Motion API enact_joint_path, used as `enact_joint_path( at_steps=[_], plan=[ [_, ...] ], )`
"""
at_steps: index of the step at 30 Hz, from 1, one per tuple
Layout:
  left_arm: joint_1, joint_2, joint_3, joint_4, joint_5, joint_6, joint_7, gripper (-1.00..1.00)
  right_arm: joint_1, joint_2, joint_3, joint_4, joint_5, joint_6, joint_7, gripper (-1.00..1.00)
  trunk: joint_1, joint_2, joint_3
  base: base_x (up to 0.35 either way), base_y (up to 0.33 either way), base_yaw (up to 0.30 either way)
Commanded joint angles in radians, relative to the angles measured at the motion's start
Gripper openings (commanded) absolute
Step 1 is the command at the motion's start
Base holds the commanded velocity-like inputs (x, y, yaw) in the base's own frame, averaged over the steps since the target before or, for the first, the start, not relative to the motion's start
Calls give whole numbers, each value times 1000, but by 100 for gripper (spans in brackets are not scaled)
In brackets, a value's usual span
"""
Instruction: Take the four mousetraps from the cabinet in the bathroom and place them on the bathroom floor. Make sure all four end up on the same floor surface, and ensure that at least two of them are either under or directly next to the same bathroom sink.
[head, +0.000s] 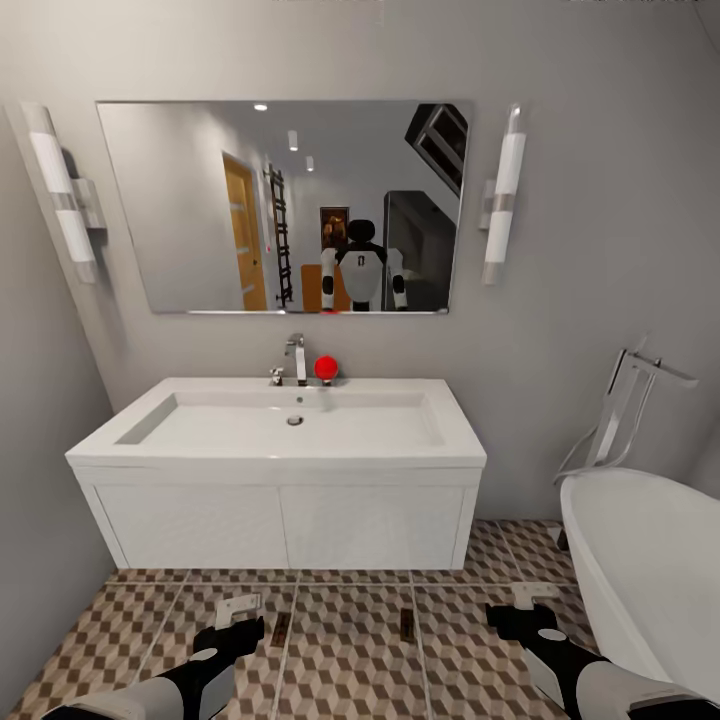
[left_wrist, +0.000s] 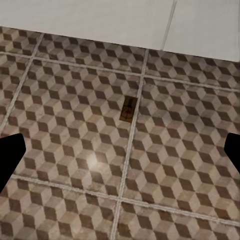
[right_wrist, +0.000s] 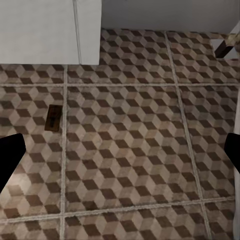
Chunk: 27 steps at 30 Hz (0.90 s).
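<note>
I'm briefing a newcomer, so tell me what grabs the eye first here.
The wide white bathroom sink hangs on the wall straight ahead, under a big mirror that reflects the robot. On the cube-patterned bathroom floor in front of it lie two small mousetraps, between the open left gripper and right gripper.

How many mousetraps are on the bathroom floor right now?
2. One mousetrap lies on the bathroom floor near the left gripper, before the sink; the other mousetrap lies to its right. More may be hidden.
</note>
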Motion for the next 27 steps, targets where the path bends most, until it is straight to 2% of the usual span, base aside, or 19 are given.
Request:
enact_joint_path(
  at_steps=[1, 9, 27],
  plan=[
    [-2, -1, -8, 4, 6, -7, 2, 100, -1, 0, 9, 1, -10, -3, -1, 100, -4, 7, 2, 0, 0, -18],
    [-2, -1, -8, 4, 6, -7, 2, 100, -1, 0, 8, 1, -10, -3, -1, 100, -35, 63, 27, 0, 0, -152],
    [-2, -1, -8, 4, 6, -7, 2, 100, -1, 0, 9, 1, -9, -4, -1, 100, -104, 189, 84, 0, 0, -267]
  ],
)
